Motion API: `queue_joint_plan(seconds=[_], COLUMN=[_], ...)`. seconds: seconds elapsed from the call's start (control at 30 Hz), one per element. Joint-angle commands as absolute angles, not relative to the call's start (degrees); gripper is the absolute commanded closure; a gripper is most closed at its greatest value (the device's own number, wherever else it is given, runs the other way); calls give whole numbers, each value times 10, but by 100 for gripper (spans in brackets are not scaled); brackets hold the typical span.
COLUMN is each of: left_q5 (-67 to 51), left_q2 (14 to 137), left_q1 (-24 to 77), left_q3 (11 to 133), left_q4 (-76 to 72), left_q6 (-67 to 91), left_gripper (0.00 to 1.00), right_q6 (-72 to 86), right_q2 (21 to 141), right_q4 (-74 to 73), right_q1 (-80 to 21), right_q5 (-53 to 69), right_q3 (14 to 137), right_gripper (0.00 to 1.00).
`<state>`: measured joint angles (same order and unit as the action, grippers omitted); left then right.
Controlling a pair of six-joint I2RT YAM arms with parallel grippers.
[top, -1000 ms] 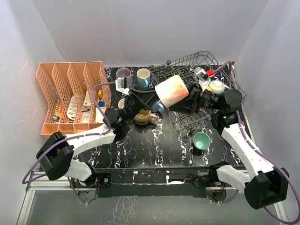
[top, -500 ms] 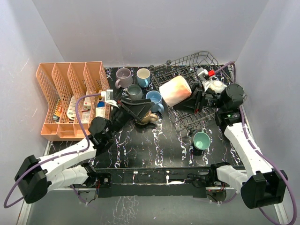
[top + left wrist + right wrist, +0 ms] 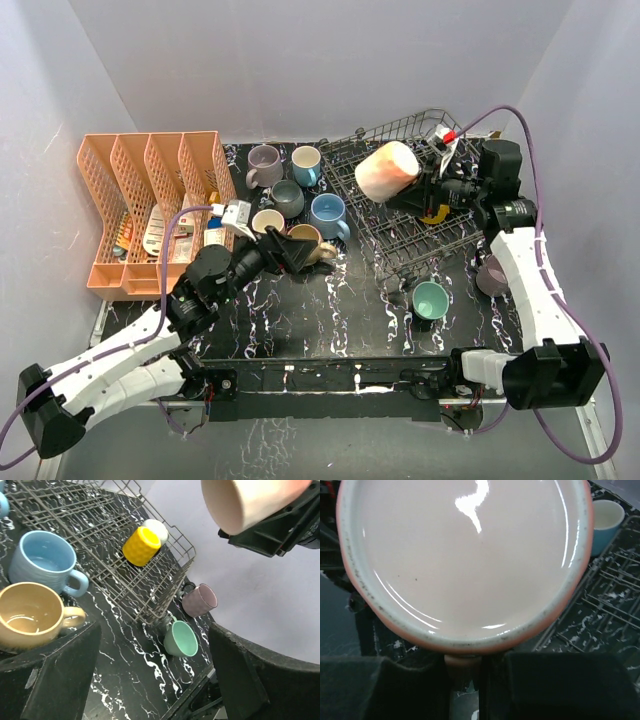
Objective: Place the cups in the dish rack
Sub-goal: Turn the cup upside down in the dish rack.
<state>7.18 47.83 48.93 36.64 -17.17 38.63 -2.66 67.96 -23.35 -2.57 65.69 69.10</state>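
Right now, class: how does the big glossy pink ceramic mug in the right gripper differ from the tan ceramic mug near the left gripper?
The pink ceramic mug is held up by its handle in the right gripper; the tan ceramic mug stands on the black marbled table. The pink mug lies tipped sideways above the dark wire dish rack; the tan mug is upright, mouth up. Both are glossy, handled and empty.
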Motion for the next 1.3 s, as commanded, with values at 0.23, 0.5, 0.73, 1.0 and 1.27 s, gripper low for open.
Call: queue_joint_plan(seconds=[0.23,0.5,0.73,1.0,1.27], left_q5=[139,150,151,153,154], left_q2=[408,408,411,413,420], left_q1=[490,490,489,490,489], left_q3=[328,326,318,311,306], left_q4=[-124,-116,-122,-125,-133], left_q6=[377,385,397,404,408], left_gripper=[14,14,14,14,14], right_q6=[-191,-218,-212,-219,-219], right_q2=[715,752,789,843,876], right_q4=[-274,-199,-130,-76,-16], right_q1=[-2,-2,-2,-2,-2], right_q5=[490,423,385,329,280], right_q3=[695,621,576,559,537], right_gripper=[92,92,92,92,92])
